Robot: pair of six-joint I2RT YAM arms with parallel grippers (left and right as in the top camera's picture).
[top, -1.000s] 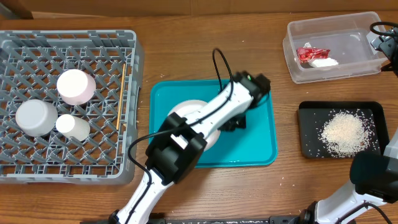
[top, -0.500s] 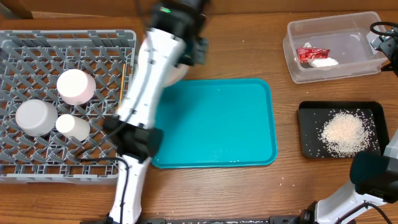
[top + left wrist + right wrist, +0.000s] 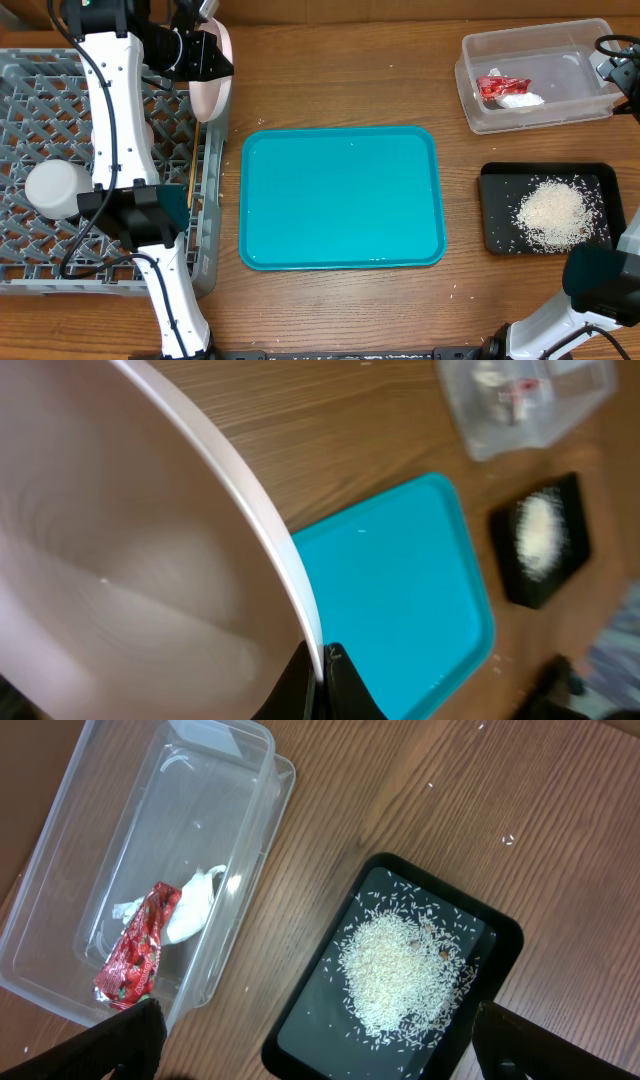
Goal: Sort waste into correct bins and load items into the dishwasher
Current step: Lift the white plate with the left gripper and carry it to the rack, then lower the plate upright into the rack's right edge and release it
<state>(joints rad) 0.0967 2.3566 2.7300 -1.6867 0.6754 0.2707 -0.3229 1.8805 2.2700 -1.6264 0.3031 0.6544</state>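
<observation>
Left hand (image 3: 203, 56): pressed together on the rim of a white plate (image 3: 213, 84); the left wrist view shows the two fingertips pinching the plate's edge at the bottom of the picture.
White plate: held up on edge and tilted, above the far right corner of the dish rack (image 3: 40, 100), over its right wall, where the rack meets the bare desk (image 3: 330, 70).
Right hand (image 3: 335, 1045): spread wide, one fingertip in each lower corner of the right wrist view, holding nothing, above the clear tub (image 3: 560, 40) and the black tray (image 3: 495, 235).
Dish rack: grey lattice at the desk's left side, with the left arm reaching across it.
Bowl (image 3: 58, 188): grey-white, in the rack at its left side.
Chopstick (image 3: 194, 155): thin and wooden, lying just inside the rack's right wall; I can make out only one.
Clear tub: at the far right of the desk, holding the red wrapper (image 3: 500, 87) and the white napkin (image 3: 522, 100), which touch each other.
Black tray: on the desk nearer than the tub, with the rice crumbs (image 3: 552, 212) heaped in its middle.
Teal tray (image 3: 340, 200): flat on the desk between the rack and the black tray, nothing on it.
</observation>
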